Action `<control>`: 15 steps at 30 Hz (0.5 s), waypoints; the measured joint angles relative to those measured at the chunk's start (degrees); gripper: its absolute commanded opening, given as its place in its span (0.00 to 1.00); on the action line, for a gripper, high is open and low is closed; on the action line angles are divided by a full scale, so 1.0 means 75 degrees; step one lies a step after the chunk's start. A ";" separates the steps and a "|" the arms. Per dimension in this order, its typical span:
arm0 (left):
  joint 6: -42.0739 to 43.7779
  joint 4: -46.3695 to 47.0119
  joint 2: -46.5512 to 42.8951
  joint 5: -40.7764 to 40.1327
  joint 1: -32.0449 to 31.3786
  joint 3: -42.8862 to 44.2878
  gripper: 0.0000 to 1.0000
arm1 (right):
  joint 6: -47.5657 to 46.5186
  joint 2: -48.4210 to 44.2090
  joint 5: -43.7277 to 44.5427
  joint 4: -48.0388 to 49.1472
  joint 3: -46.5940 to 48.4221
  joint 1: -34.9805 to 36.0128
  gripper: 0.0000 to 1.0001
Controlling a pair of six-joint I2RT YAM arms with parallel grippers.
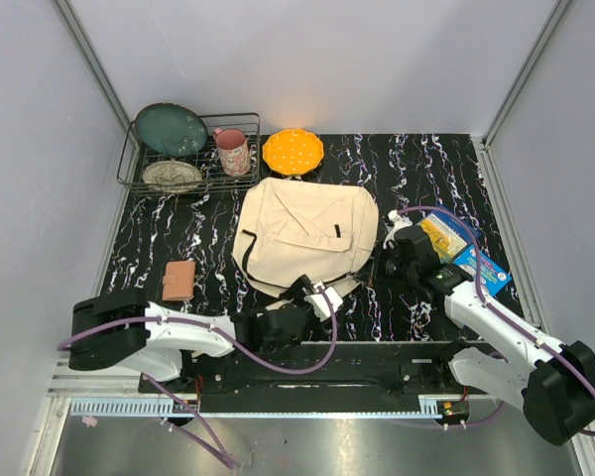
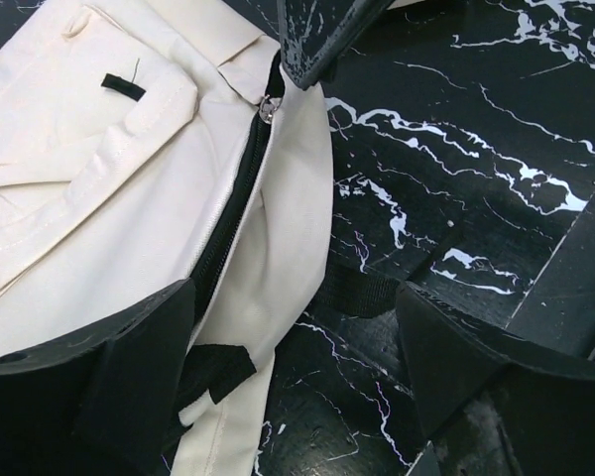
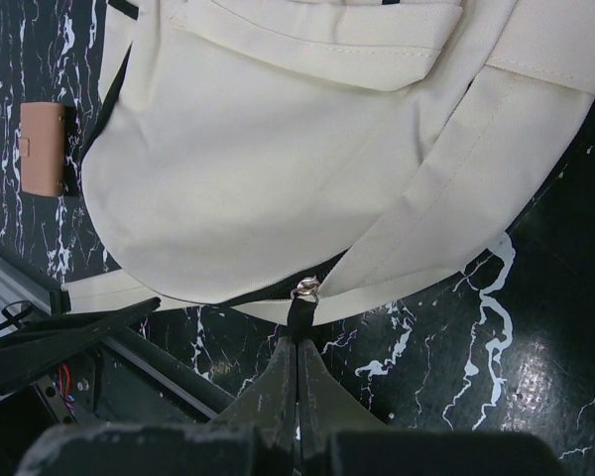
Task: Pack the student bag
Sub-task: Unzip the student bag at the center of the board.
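The black marbled table (image 1: 426, 164) carries the cream student bag (image 1: 307, 233), which lies flat at the table's middle, just ahead of the arms. The left gripper (image 2: 296, 297) hangs over the bag's near edge with its jaws spread wide, holding nothing. The right gripper (image 3: 297, 342) is pinched closed on the black zipper pull (image 3: 298, 312) at the bag's right edge.

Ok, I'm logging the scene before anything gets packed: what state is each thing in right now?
student bag: lying flat, front flap down
zipper pull: gripped
right fingers: shut on the zipper pull
left fingers: open, holding nothing
pink mug: upright in the rack
brown wallet: closed, lying flat
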 measured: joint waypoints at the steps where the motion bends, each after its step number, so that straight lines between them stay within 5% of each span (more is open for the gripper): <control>1: -0.0009 -0.0009 0.0006 -0.0003 -0.0023 -0.0020 0.86 | -0.0003 0.0009 0.0000 0.0000 0.0000 0.0000 0.00; 15: 0.0277 0.0758 0.1504 -0.0440 -0.0137 0.0070 0.94 | -0.0003 0.0038 -0.0006 -0.0006 0.0000 0.0000 0.00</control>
